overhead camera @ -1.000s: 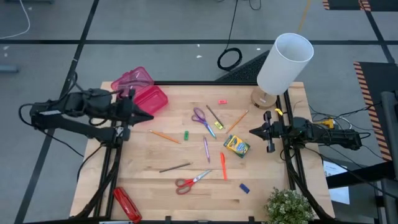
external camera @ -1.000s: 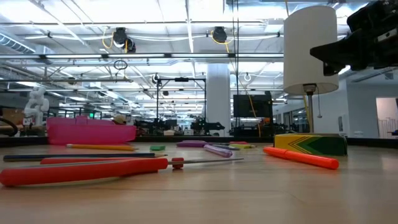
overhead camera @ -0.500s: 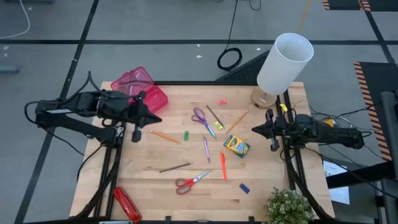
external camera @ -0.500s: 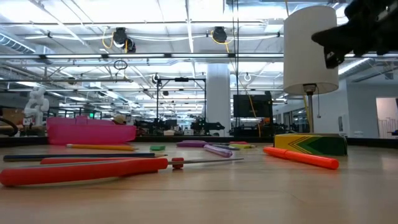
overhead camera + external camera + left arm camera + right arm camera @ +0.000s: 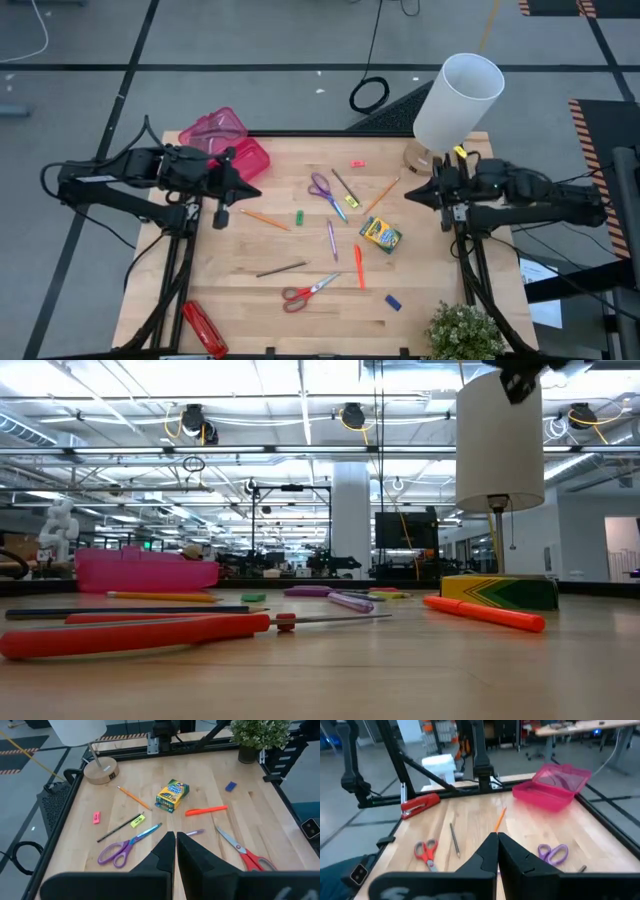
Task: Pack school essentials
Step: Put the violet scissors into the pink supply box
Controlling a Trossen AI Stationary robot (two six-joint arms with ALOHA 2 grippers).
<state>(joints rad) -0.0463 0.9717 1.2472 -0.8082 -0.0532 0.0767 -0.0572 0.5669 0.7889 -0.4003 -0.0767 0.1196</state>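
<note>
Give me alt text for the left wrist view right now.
The left gripper, fingers shut together, looks across a wooden table at scattered stationery: purple scissors, red scissors, an orange marker, a crayon box, a lamp base and a potted plant.

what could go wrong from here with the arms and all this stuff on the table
The right gripper sits close beside the lamp, so a swing could tip it. The pencils and pens lie flat and thin, like the orange pencil near the left gripper, so shut fingers may slide over them. The purple scissors lie close beside a dark pencil, so a grab could drag that along.
</note>
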